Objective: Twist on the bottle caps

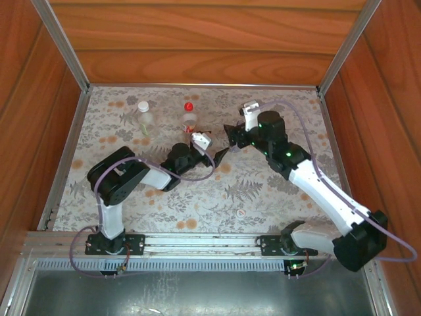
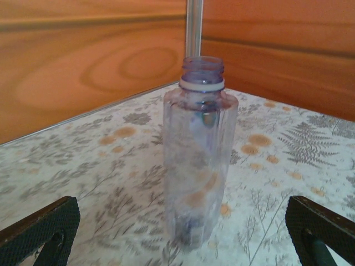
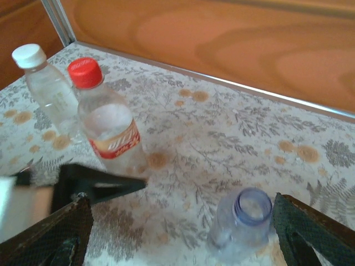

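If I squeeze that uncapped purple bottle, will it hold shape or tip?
Purple bottle looks empty and thin-walled, so probably light and apt to dent under a squeeze. Tall and slim on a narrow base, it may tip if nudged near its open neck. Smooth clear plastic could slip.

Slim bluish-purple clear plastic bottle, uncapped, upright, centred between the left gripper's spread fingers. Ahead-left of the right gripper stand two capped bottles: red-orange-labelled clear bottle with red screw cap, plain clear bottle with white screw cap.
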{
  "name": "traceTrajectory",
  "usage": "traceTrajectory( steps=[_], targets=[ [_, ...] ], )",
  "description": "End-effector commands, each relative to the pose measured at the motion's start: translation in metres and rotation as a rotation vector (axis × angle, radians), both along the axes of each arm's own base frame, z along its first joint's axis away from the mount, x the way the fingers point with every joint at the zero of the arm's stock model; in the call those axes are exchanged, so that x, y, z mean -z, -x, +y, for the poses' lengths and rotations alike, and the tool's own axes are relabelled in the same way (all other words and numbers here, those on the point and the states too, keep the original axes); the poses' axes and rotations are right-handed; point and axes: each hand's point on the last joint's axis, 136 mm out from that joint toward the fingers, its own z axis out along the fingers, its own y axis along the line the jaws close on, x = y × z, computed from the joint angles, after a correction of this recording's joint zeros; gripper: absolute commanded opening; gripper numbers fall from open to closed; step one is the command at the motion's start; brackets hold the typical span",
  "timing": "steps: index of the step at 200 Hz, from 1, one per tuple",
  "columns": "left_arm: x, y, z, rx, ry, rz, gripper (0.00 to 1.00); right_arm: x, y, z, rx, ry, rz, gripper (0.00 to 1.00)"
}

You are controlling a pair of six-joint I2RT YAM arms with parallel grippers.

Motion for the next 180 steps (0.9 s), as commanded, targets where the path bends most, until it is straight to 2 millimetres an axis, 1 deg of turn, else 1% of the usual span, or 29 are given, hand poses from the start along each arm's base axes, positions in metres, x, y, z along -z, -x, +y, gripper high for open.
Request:
traceTrajectory(
  steps=[1,15,34,51,70,86,97,117,139,180],
  targets=[
    [0.006,-0.009,-0.020,0.030,0.028,0.029,1.00,0.006,0.022,-0.018,0.009,0.020,0.036,0.89],
    [0.009,-0.017,-0.028,0.032,0.026,0.020,1.00,0.002,0.033,-0.029,0.024,0.027,0.032,0.89],
    [0.015,-0.024,-0.041,0.064,0.026,0.014,1.00,-0.001,0.046,-0.044,0.049,0.046,0.023,0.89],
    [0.021,-0.029,-0.051,0.084,0.034,0.020,1.00,-0.004,0.052,-0.055,0.072,0.063,0.009,0.89],
    [0.026,-0.033,-0.062,0.111,0.047,0.030,0.99,-0.007,0.056,-0.063,0.089,0.074,-0.006,0.89],
    [0.029,-0.036,-0.069,0.132,0.051,0.035,0.99,-0.009,0.057,-0.066,0.097,0.080,-0.013,0.89],
    [0.032,-0.038,-0.074,0.139,0.052,0.036,0.97,-0.008,0.058,-0.067,0.099,0.085,-0.014,0.89],
    [0.034,-0.042,-0.079,0.148,0.055,0.041,0.92,-0.007,0.058,-0.068,0.102,0.087,-0.015,0.90],
    [0.033,-0.041,-0.085,0.176,0.064,0.048,0.83,-0.005,0.058,-0.069,0.105,0.089,-0.012,0.90],
    [0.033,-0.044,-0.084,0.163,0.069,0.052,0.78,-0.006,0.059,-0.068,0.104,0.083,-0.013,0.89]
  ],
)
